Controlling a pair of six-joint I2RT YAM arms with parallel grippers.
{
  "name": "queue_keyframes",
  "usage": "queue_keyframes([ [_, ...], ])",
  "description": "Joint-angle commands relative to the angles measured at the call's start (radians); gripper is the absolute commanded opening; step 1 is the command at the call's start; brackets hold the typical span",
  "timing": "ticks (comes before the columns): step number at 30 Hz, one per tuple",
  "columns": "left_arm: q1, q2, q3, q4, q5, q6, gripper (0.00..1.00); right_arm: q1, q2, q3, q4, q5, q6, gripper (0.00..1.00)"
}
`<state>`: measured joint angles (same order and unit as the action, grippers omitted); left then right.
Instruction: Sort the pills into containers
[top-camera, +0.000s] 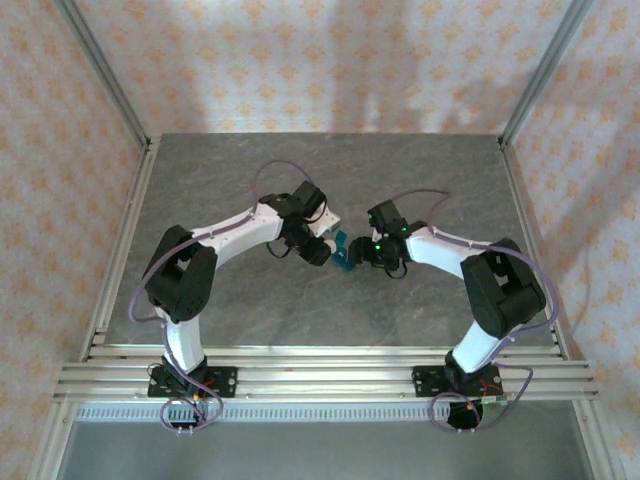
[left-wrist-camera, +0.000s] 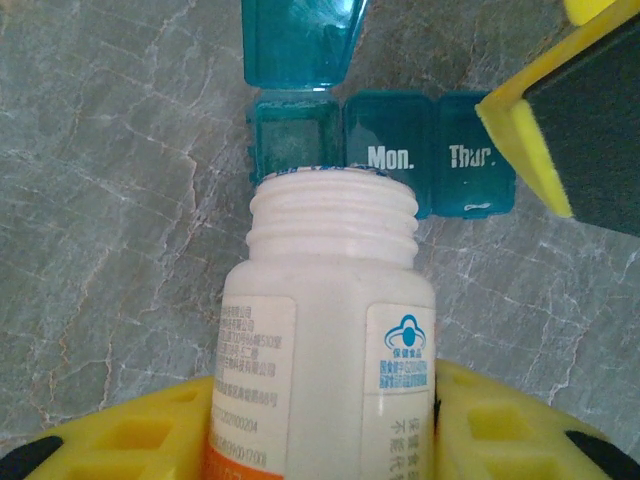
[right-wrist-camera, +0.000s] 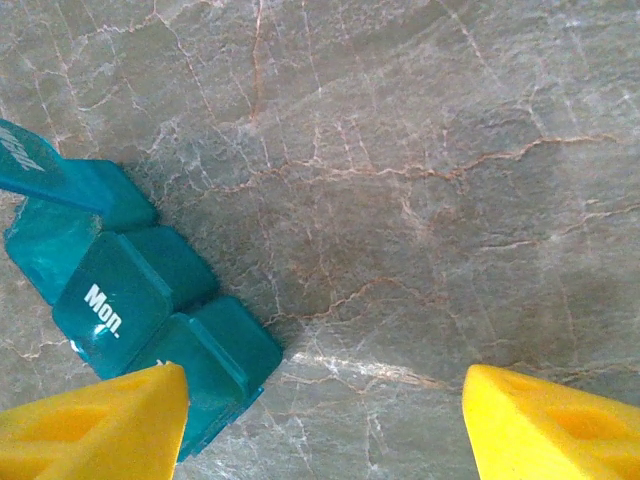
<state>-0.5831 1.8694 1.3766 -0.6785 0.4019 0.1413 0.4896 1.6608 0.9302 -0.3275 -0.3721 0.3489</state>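
Top view first: we are watching both arms folding inward, elbows out, wrists meeting at the middle of the grey table (top-camera: 250, 180). The left gripper (top-camera: 318, 248) and the right gripper (top-camera: 372, 258) are facing each other, with the teal pill box (top-camera: 343, 254) lying between them. Bare tabletop is stretching away far, left and right, out to the metal frame rails (top-camera: 121, 250).

Left wrist now: the yellow fingers (left-wrist-camera: 120, 445) are clamping a white bottle (left-wrist-camera: 330, 330). It is capless, its mouth pointing at the pill box's open end compartment, whose lid (left-wrist-camera: 300, 40) is standing up. The "Mon." and "Thur." compartments beside it are sitting shut. A yellow-edged finger of the right gripper is hanging just right of the box.

Right wrist: its jaws are standing wide apart, mostly bare table between them. The pill box is lying at the left, one yellow finger (right-wrist-camera: 100, 425) hovering over its near end; we cannot tell whether it is touching. Open surface is running far and right.
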Motion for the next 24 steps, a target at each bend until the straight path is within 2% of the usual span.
queue_keyframes([
  [1,-0.008,0.020,0.044,-0.056,-0.028,0.029,0.00,0.009,0.002,0.002,-0.031,0.034,-0.025,0.72],
  [24,-0.032,0.105,0.176,-0.188,-0.109,0.043,0.00,0.012,0.022,0.012,-0.042,0.059,-0.031,0.73],
])
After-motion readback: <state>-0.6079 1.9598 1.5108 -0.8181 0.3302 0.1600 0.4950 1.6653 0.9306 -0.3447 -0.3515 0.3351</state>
